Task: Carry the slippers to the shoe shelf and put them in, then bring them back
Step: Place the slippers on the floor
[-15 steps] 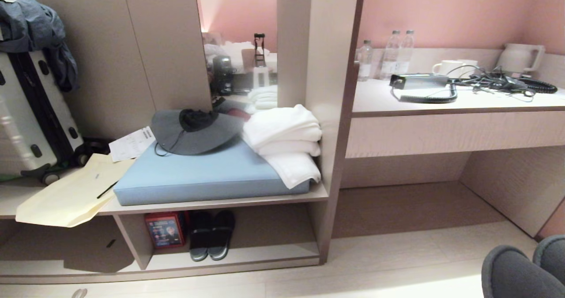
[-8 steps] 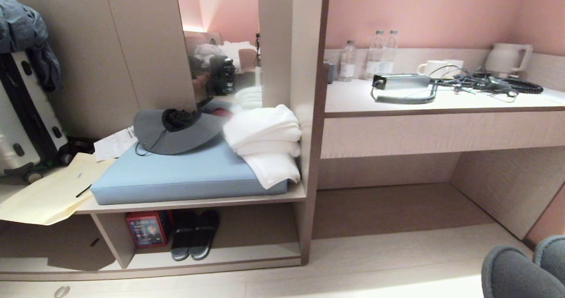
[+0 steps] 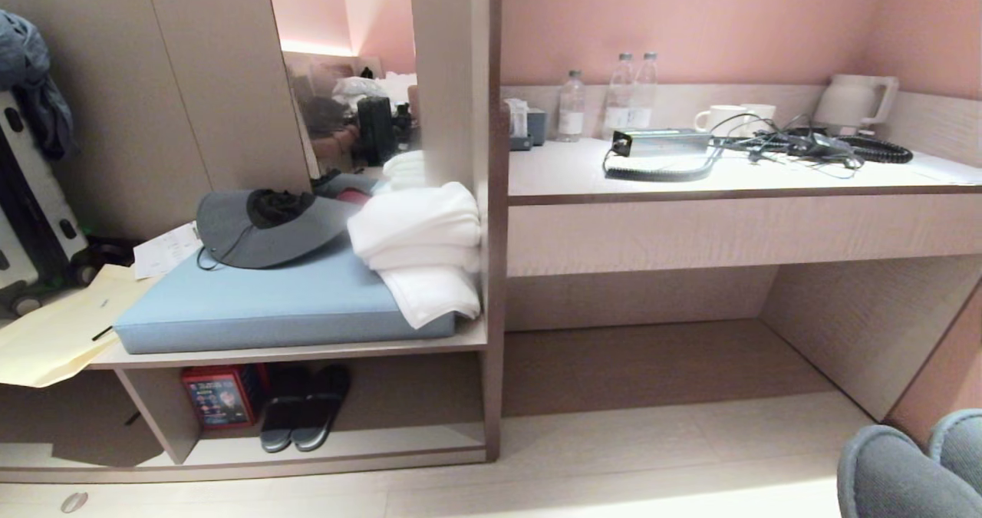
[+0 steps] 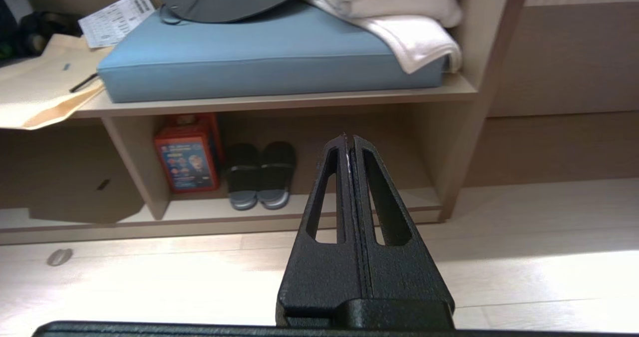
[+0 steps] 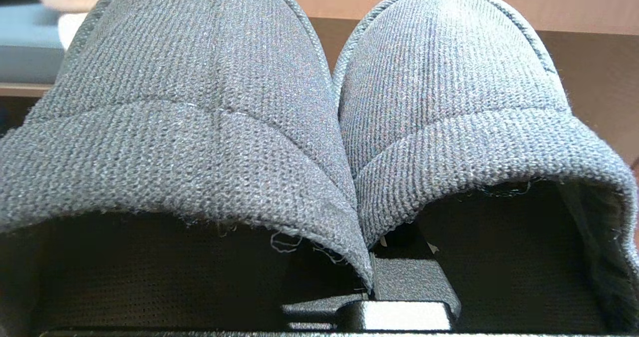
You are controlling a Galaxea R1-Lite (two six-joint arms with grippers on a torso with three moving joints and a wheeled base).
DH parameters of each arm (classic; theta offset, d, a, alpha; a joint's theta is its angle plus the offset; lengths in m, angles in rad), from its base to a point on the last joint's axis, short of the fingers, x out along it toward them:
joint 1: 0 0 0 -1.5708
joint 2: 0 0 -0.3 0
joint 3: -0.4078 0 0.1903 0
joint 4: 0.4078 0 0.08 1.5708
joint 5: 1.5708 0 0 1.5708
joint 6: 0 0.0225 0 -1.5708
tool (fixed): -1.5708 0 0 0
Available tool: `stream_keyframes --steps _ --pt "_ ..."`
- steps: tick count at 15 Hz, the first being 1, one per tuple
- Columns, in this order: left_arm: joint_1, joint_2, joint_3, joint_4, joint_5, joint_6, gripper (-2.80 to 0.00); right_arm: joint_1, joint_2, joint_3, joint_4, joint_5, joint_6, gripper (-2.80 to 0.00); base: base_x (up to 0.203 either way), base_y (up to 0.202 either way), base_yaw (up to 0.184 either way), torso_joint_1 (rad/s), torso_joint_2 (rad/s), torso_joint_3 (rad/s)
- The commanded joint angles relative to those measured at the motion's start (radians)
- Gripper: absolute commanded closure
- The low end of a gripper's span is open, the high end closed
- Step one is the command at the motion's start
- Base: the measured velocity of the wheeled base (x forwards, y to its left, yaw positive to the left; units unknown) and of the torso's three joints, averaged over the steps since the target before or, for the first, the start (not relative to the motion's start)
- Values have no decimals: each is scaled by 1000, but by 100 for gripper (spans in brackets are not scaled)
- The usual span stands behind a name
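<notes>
Now, R gripper (image 5: pixel 392 274) clamped on slippers (image 5: pixel 209 102), paired, toes pointing away from wrist, L gripper (image 4: pixel 349 145) closed

I am in what looks like a hotel room: pink walls, pale built-in woodwork, a desk (image 3: pixel 721 176) carrying water bottles (image 3: pixel 606 96), cups (image 3: pixel 733 117) and a kettle (image 3: pixel 851 102). Folded white towels (image 3: pixel 418 242) and a hat (image 3: pixel 261 226) lie on a blue bench cushion (image 3: pixel 261 303), and a suitcase (image 3: pixel 31 219) stands nearby.
</notes>
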Motion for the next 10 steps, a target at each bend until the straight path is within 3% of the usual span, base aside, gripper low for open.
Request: stream_keyframes --steps 1,10 --pt "0 1 -1 0 1 -1 0 0 0 0 0 0 0 0 0 -190 6 2 -2 2" --pt "0 1 -1 2 1 -1 0 0 0 0 0 0 0 0 0 -196 2 3 2 2"
